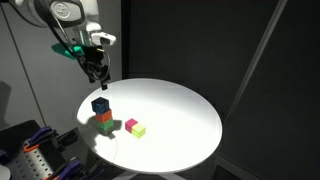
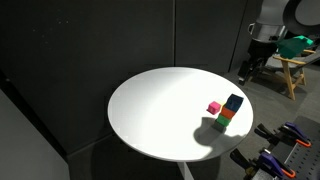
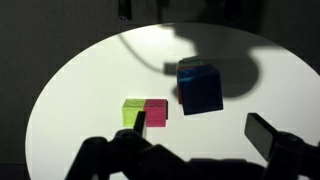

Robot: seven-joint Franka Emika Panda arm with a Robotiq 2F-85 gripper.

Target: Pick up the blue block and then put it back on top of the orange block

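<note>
The blue block sits on top of the orange block, which rests on a green cube, making a small stack on the round white table. The stack also shows in an exterior view with the blue block over the orange block. In the wrist view the blue block hides nearly all of the orange one. My gripper hangs above the stack, apart from it, also seen in an exterior view. In the wrist view the gripper is open and empty.
A pink cube and a yellow-green cube lie touching side by side on the table near the stack. Dark curtains surround the table. Clamps and tools sit on a stand beside the table edge.
</note>
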